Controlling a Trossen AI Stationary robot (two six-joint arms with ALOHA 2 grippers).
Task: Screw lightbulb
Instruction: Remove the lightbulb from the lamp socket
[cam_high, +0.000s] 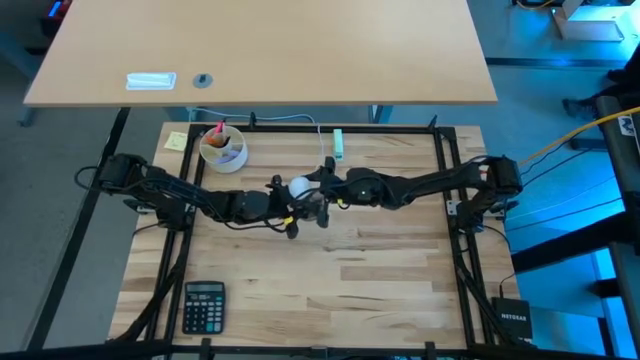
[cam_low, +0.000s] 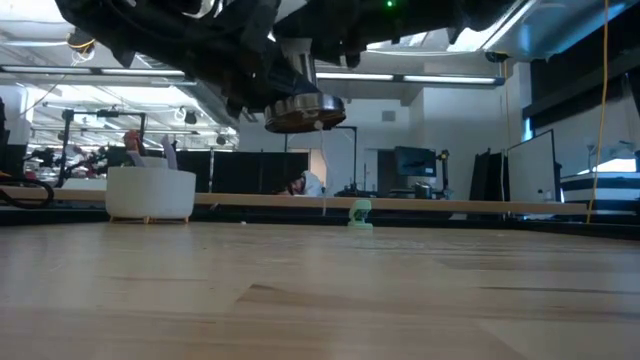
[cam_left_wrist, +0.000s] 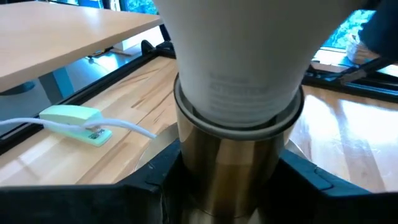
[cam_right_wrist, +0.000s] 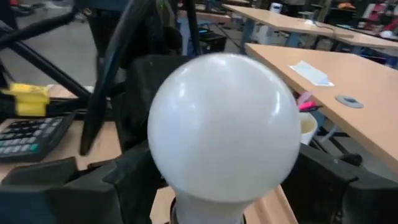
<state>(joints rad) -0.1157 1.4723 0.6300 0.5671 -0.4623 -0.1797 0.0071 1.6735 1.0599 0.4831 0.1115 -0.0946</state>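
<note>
The white frosted lightbulb (cam_high: 298, 186) is held above the middle of the table, where my two arms meet. Its neck (cam_left_wrist: 239, 81) sits in the brassy metal socket (cam_left_wrist: 233, 168). The low view shows the socket's round base (cam_low: 305, 108) lifted clear of the table. My left gripper (cam_high: 288, 203) comes from the left and is shut on the socket. My right gripper (cam_high: 323, 189) comes from the right and is closed around the bulb's round dome (cam_right_wrist: 224, 124). My left gripper pinches the socket's metal barrel (cam_left_wrist: 186, 171) between its two fingers (cam_left_wrist: 146, 183), one on each side, just below the bulb's neck. The socket is lifted clear of the table, with the bulb standing out of it. My right gripper has the bulb's round glass part (cam_right_wrist: 163, 163) between its two fingers (cam_right_wrist: 102, 186), one on each side of the dome's widest part. The bulb is clear of the table, its neck in the socket. The touching spots themselves lie behind the dome.
A white bowl (cam_high: 222, 148) with pink and orange contents stands at the far left and also shows in the low view (cam_low: 150, 192). A green stapler beside a thin white cord (cam_high: 338, 145) lies at the far middle. A calculator (cam_high: 204, 305) lies near left, and a yellow note (cam_high: 176, 140) lies far left.
</note>
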